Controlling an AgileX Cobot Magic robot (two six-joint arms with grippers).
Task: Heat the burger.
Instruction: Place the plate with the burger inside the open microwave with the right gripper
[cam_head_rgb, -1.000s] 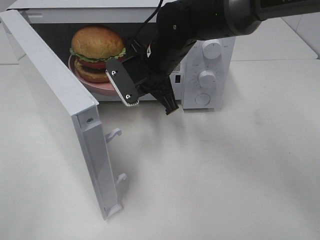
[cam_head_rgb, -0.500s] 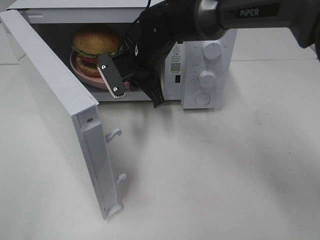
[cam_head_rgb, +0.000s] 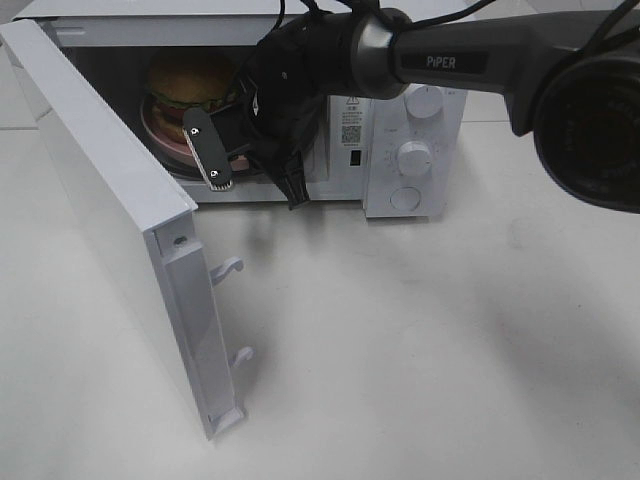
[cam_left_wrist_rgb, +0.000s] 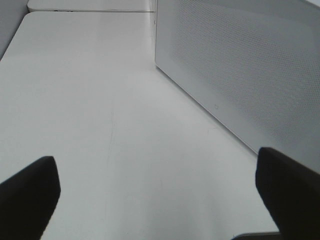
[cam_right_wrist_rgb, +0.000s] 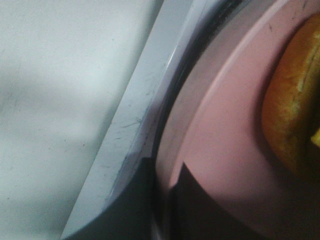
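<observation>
The burger (cam_head_rgb: 188, 80), tan bun over lettuce and tomato, sits on a pink plate (cam_head_rgb: 158, 128) inside the open white microwave (cam_head_rgb: 400, 120). My right gripper (cam_head_rgb: 250, 170) reaches into the oven mouth and is shut on the plate's near rim. In the right wrist view the gripper (cam_right_wrist_rgb: 162, 175) pinches the pink plate's (cam_right_wrist_rgb: 225, 150) edge, just inside the oven's sill (cam_right_wrist_rgb: 135, 130), with the burger's bun (cam_right_wrist_rgb: 295, 115) at the frame edge. My left gripper (cam_left_wrist_rgb: 157, 185) is open and empty over the bare table, beside the door's outer face (cam_left_wrist_rgb: 240, 75); it is out of the high view.
The microwave door (cam_head_rgb: 110, 200) stands swung open toward the front left, its latch hooks (cam_head_rgb: 230, 268) sticking out. The control knobs (cam_head_rgb: 415, 155) are on the oven's right panel. The white table (cam_head_rgb: 430, 350) lies in front of the oven.
My right gripper has carried the plate and burger left and deeper into the microwave, and the arm has reached further in. The door has not moved.
</observation>
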